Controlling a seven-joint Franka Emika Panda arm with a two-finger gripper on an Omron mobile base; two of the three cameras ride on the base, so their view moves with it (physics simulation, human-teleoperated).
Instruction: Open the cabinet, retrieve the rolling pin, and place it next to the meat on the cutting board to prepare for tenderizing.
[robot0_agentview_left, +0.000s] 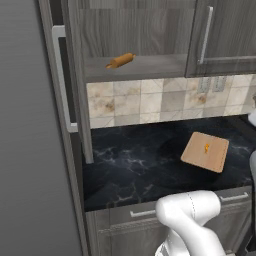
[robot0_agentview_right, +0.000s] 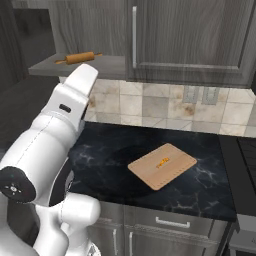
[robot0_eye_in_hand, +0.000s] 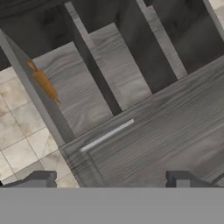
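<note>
You have the cabinet (robot0_agentview_left: 135, 35) with its left door swung wide, so the opening step looks done and the retrieval is in hand. The rolling pin (robot0_agentview_left: 120, 61) lies on the bottom shelf, at about 10 o'clock in the hand view. The pincer (robot0_eye_in_hand: 111, 178) stands open and empty, its tips well apart. Next you reach in, square the jaws across the pin's barrel, then carry it to the cutting board (robot0_agentview_left: 205, 151) on the bench (robot0_agentview_left: 130, 165), beside the small orange meat (robot0_agentview_left: 207, 148).
</note>
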